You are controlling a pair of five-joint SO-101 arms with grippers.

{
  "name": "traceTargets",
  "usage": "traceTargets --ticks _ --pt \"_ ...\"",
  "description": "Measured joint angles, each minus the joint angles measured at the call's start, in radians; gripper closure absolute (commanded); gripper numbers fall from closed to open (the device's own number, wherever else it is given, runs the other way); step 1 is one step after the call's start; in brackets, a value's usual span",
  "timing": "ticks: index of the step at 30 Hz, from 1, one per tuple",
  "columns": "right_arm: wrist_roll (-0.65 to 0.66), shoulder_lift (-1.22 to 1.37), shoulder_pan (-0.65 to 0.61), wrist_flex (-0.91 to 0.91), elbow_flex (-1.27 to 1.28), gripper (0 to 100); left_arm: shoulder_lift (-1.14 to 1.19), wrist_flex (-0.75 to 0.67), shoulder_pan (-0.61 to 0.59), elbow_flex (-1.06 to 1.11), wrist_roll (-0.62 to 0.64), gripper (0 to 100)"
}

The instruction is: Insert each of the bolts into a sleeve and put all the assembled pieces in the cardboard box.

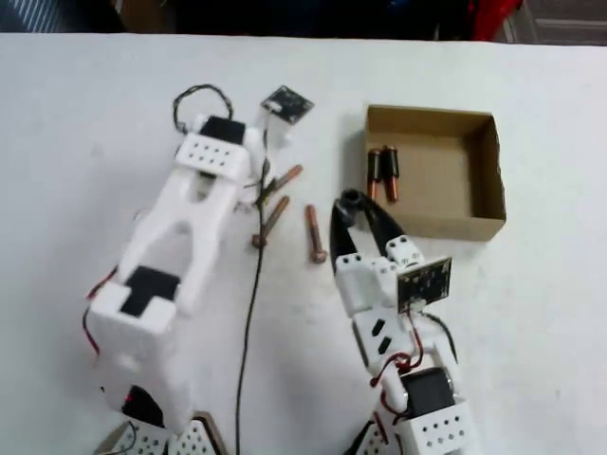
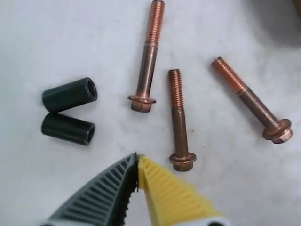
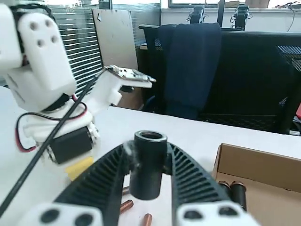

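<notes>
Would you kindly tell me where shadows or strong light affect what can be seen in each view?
High view: even light on the table, soft shadows inside the cardboard box. Left wrist view: a dark shadow in one corner, clear of the bolts. Right wrist view: bright windows behind, yet the sleeve in the right gripper stands out.

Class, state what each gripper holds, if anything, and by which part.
The right gripper holds a black sleeve upright, clamped across its side walls. The left gripper is shut, holding nothing.

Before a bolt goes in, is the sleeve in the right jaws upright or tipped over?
Upright. The black sleeve stands on end between the right arm's jaws, open bore facing up.
</notes>
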Motion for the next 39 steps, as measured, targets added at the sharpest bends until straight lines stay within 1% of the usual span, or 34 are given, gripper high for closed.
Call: traceTargets --ticks 3,5,9,14,22,32,33,36,39 --pt "0.000 0.000 0.002 0.014 0.000 98.2 0.068 0.052 0.029 -0.069 0.000 97" --pt "0.000 0.000 0.000 0.014 0.000 98.2 0.112 0.074 0.041 -0.107 0.000 95" --pt "0.000 0.000 0.000 0.014 0.000 98.2 0.169 0.087 0.048 -0.161 0.000 89" --pt "0.000 0.000 0.002 0.014 0.000 98.2 0.183 0.087 0.048 -0.170 0.000 88" --pt "0.000 0.000 0.031 0.014 0.000 98.2 0.247 0.086 0.049 -0.176 0.000 88" --pt "0.000 0.000 0.029 0.014 0.000 98.2 0.305 0.071 0.060 -0.176 0.002 89" --pt "0.000 0.000 0.029 0.014 0.000 98.2 0.307 0.071 0.060 -0.178 0.002 90" --pt "0.000 0.000 0.029 0.014 0.000 98.2 0.315 0.071 0.061 -0.178 0.003 97" --pt "0.000 0.000 0.029 0.014 0.000 98.2 0.319 0.071 0.066 -0.178 0.002 97"
